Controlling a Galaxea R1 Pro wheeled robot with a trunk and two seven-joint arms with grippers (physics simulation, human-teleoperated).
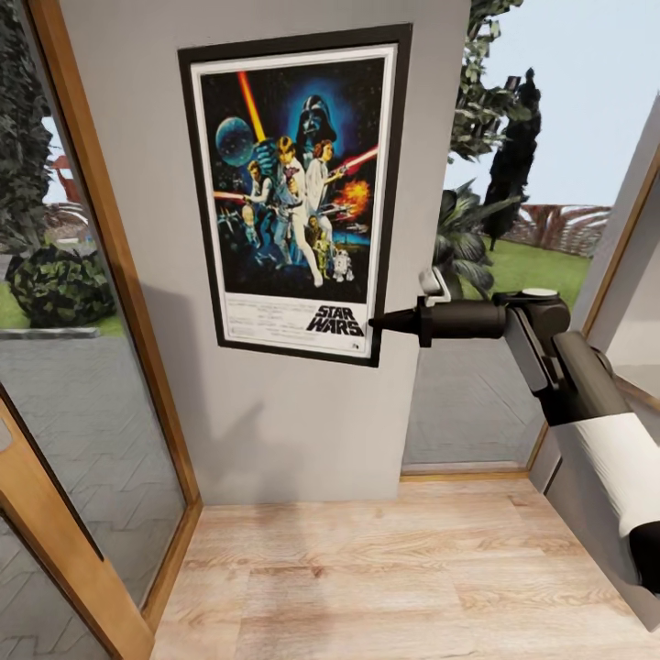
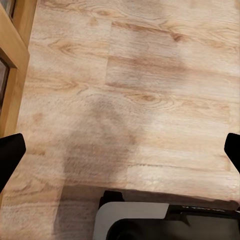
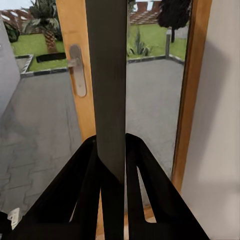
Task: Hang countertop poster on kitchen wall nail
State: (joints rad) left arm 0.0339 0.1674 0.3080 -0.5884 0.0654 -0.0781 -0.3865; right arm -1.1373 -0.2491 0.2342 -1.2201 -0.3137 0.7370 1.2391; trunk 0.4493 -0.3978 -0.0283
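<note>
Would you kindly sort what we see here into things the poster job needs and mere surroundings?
Job:
- poster, edge clamped in the right gripper
- grey wall behind it

Surroundings:
- wooden floor
- door handle
- left gripper, open

Black-framed poster (image 1: 295,192), white border, colourful figures on dark blue.

Count: 1 poster (image 1: 295,192), its edge clamped in the right hand (image 1: 378,323). 2 hands total: right, plus left hand (image 2: 120,150) with fingers spread over 1 wood floor (image 2: 150,75). 1 door handle (image 3: 77,70) beyond the right hand. 1 grey wall panel (image 1: 275,422).
</note>
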